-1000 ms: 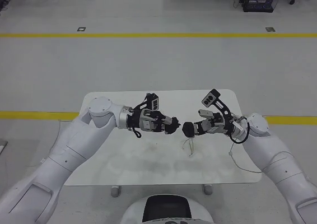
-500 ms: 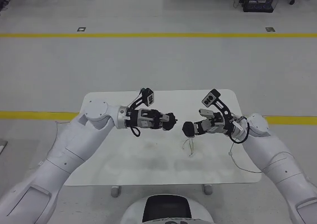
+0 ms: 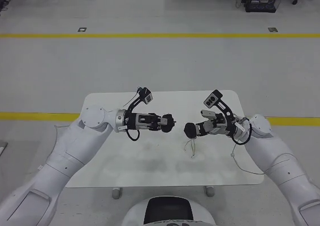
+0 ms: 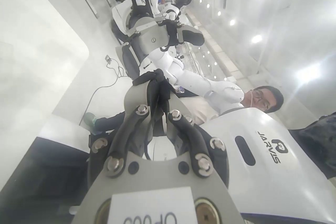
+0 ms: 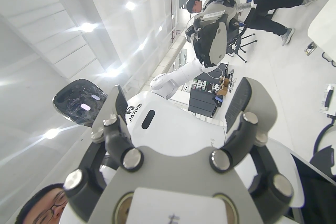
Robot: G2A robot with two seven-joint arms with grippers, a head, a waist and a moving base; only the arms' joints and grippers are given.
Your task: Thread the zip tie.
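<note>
The zip tie [image 3: 191, 148] is a thin pale loop lying on the white table [image 3: 109, 164], just in front of my right gripper. My right gripper [image 3: 190, 130] [image 5: 178, 101] hovers above the table's middle, open, with its fingers [image 5: 239, 101] wide apart and nothing between them. My left gripper [image 3: 168, 121] [image 4: 157, 83] faces it from a short gap away, also raised above the table. Its black pads are pressed together, and I see nothing held between them. In the right wrist view the left gripper [image 5: 208, 51] appears farther off, shut.
The table's far edge [image 3: 160, 93] lies just behind both grippers. A cable [image 3: 245, 166] trails from the right arm over the table's right part. Grey floor with yellow lines [image 3: 160, 35] surrounds the table.
My left gripper has drawn back from the right one, moving left and slightly toward the far edge while its wrist rolled. The right arm and the zip tie have not moved.
</note>
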